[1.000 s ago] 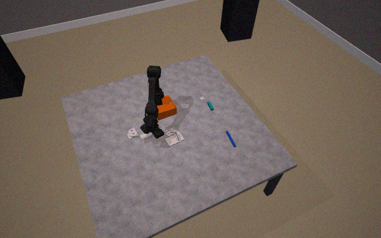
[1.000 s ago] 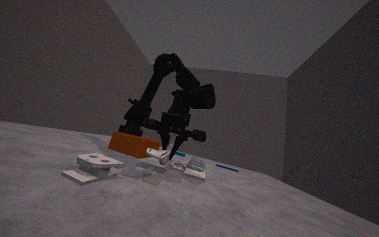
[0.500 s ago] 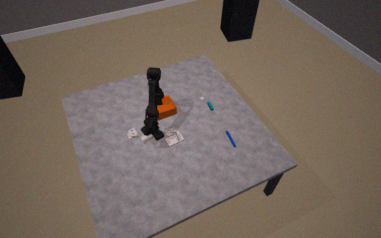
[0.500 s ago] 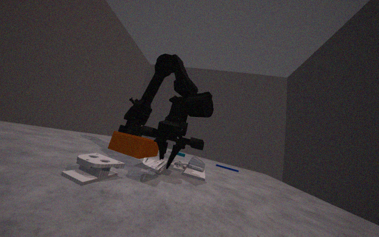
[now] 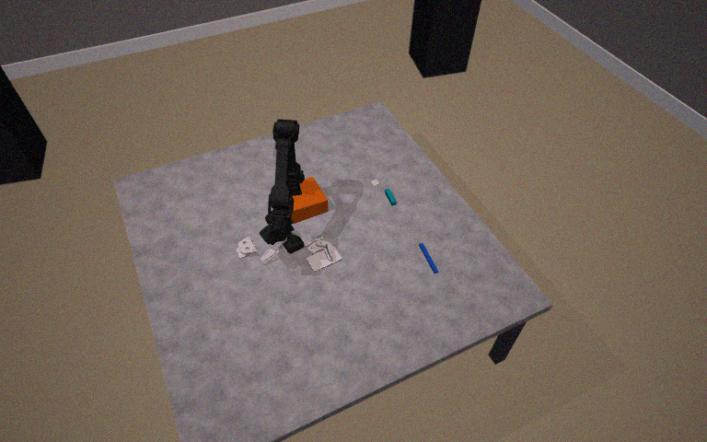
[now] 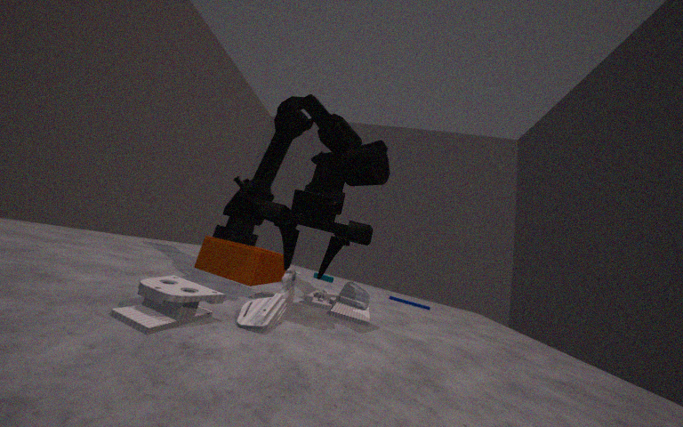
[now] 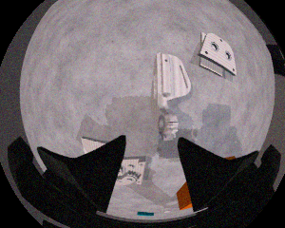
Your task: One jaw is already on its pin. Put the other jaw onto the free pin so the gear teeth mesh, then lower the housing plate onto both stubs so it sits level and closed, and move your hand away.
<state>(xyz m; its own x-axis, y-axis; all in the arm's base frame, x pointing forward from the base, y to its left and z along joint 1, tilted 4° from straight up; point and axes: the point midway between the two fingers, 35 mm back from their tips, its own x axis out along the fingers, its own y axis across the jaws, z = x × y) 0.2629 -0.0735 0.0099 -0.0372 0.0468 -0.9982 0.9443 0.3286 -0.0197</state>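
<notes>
My gripper [image 6: 303, 272] [image 7: 152, 141] is open, with nothing between its fingertips. The loose white jaw [image 5: 270, 255] [image 6: 265, 310] [image 7: 171, 85] is outside the fingers, tilted in the exterior view with its geared end higher and its broad end low near the table. The white base [image 5: 319, 262] [image 6: 349, 313] lies to the right of the loose jaw in the top and exterior views. Its pins and the mounted jaw are too small to tell apart. The housing plate [image 5: 246, 246] [image 6: 168, 286] [image 7: 219, 52], with two holes, is at the left in the top and exterior views, apart from the base.
An orange block [image 5: 311, 201] [image 6: 250, 262] [image 7: 184, 196] stands behind the parts, near the arm's foot. A teal block [image 5: 390, 197] [image 6: 324, 277] [image 7: 145, 214], a blue bar [image 5: 428, 258] [image 6: 409, 302] and a small white square [image 5: 375, 182] lie farther off on the table [image 5: 346, 339].
</notes>
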